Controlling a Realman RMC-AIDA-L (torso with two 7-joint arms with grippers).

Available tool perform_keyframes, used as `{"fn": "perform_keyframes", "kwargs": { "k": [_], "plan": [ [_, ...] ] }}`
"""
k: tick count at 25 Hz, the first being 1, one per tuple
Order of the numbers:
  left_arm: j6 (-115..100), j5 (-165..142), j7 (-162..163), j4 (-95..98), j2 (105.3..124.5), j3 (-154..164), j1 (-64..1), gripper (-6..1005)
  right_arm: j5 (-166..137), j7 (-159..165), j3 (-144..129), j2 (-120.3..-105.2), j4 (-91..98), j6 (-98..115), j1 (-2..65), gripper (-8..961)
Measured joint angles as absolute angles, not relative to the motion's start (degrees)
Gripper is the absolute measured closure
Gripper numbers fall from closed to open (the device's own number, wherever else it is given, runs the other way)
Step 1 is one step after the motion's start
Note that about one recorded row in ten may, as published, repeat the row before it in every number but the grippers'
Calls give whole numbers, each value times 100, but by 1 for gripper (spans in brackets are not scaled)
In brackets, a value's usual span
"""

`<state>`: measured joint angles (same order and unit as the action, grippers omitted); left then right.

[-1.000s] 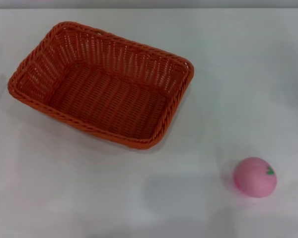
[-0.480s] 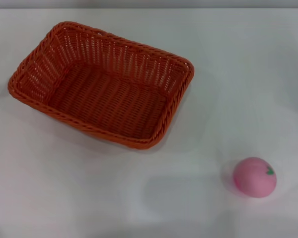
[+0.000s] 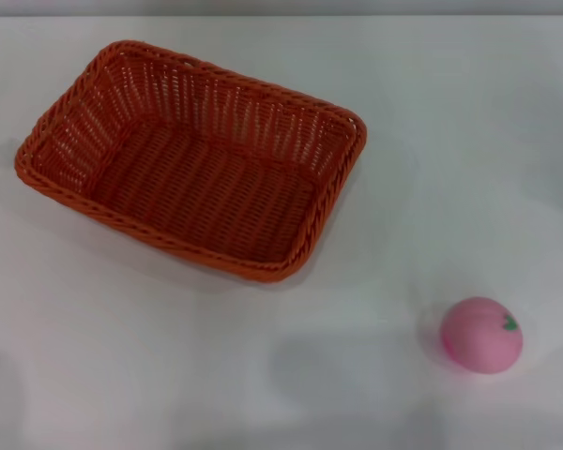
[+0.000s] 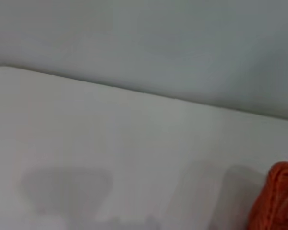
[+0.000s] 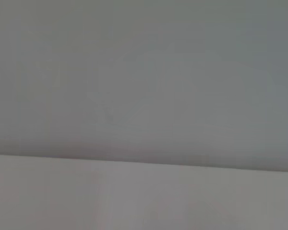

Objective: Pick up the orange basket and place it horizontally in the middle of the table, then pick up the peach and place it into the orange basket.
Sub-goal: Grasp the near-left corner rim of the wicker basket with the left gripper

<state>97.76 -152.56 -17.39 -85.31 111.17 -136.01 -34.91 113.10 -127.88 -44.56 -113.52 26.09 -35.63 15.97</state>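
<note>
Plain white matte tabletop fills pretty much the whole head view, with a pale grey wall behind it in both wrist views. The big rectangular orange woven basket with the braided rim sits upright on the robot's left half, turned at an angle so its long side runs diagonally rather than straight across. The small round pink toy peach with the little green leaf mark lies well apart from it, near the front on the right.

Looks to me like the very first step: basket not yet picked up, peach untouched. Next move probably calls for an arm to come in, grab the rim, and swing the basket toward the middle so it lies square across the tabletop.

No arm shows in the head view. The left wrist view catches just a corner of the basket, so I'd guess that arm is hanging off to the basket's side. Neither set of jaws shows anywhere, so I can't tell how they stand.
</note>
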Motion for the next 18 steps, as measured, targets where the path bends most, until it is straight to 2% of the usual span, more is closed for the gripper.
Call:
{"fn": "perform_keyframes", "kwargs": {
  "k": [4,10,18],
  "plan": [
    [9915,-15796,-1829,-8354,11035,-13549,-3914,481,11310,-12788,-4456,-11350,2610,-3558,1640,95],
    [9899,-16160,-2046,-8064,11032,-13373,-4328,481,11311,-12788,-4456,-11369,2610,-3536,1703,95],
    [9677,-16196,-2055,-7626,11162,-12886,-4681,480,11312,-12788,-4456,-11386,2611,-3483,1705,95]
  ]
}}
